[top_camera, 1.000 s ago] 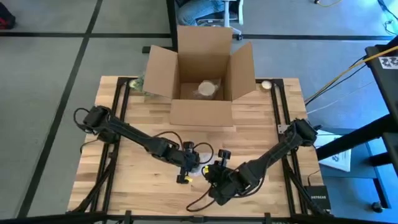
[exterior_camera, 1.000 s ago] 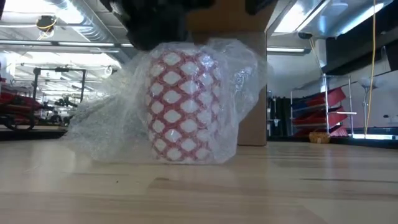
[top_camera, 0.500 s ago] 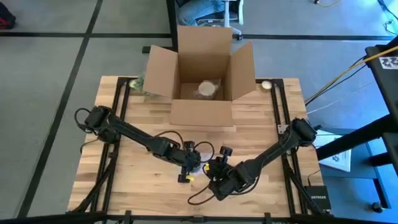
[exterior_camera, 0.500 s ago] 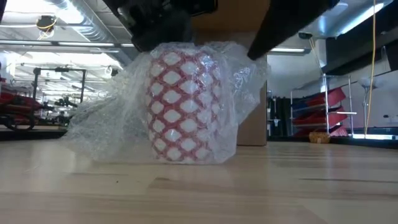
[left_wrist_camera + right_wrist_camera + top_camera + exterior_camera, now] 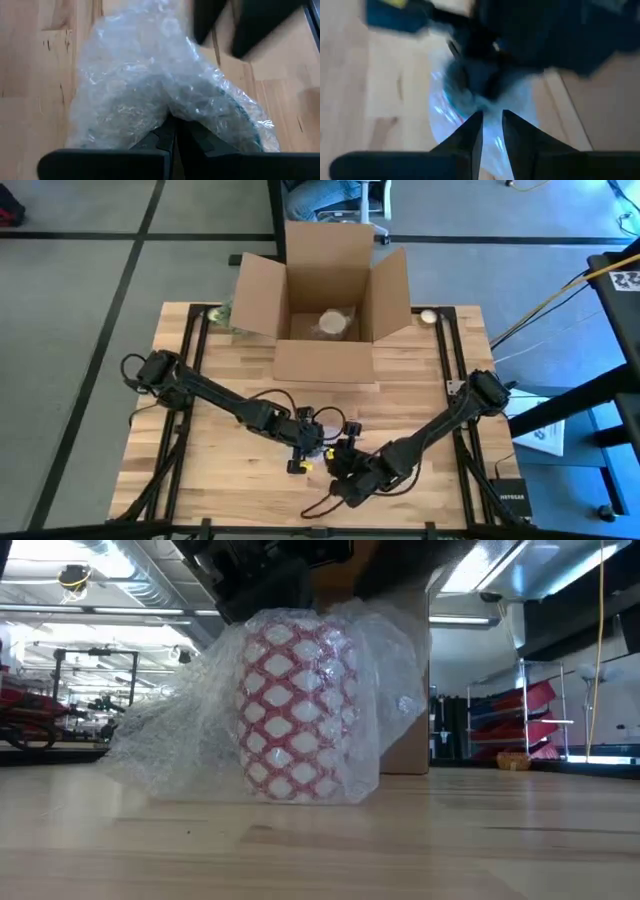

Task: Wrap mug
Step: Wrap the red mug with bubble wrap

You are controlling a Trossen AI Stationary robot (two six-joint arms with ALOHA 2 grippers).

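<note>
Near the front middle of the table (image 5: 200,470), the mug (image 5: 295,710) — red lattice pattern on white — is standing upright, loosely draped in bubble wrap (image 5: 170,740), with a slack tail of wrap lying on the wood to one side.

The left gripper (image 5: 172,131) is pinching the wrap above the mug, its fingers closed on a fold. The right gripper (image 5: 491,131) is hovering just beside the bundle, fingers narrowly parted and holding nothing visible.

Judgement on the step in hand: the loose tail needs drawing round the mug and tucking in. The left pinch should be holding firm while the right takes the free edge low — pulling high risks tipping the mug.

The cardboard box (image 5: 325,360) at the back is standing open, flaps out, with one pale rounded item (image 5: 332,323) inside; what it is cannot be told.
</note>
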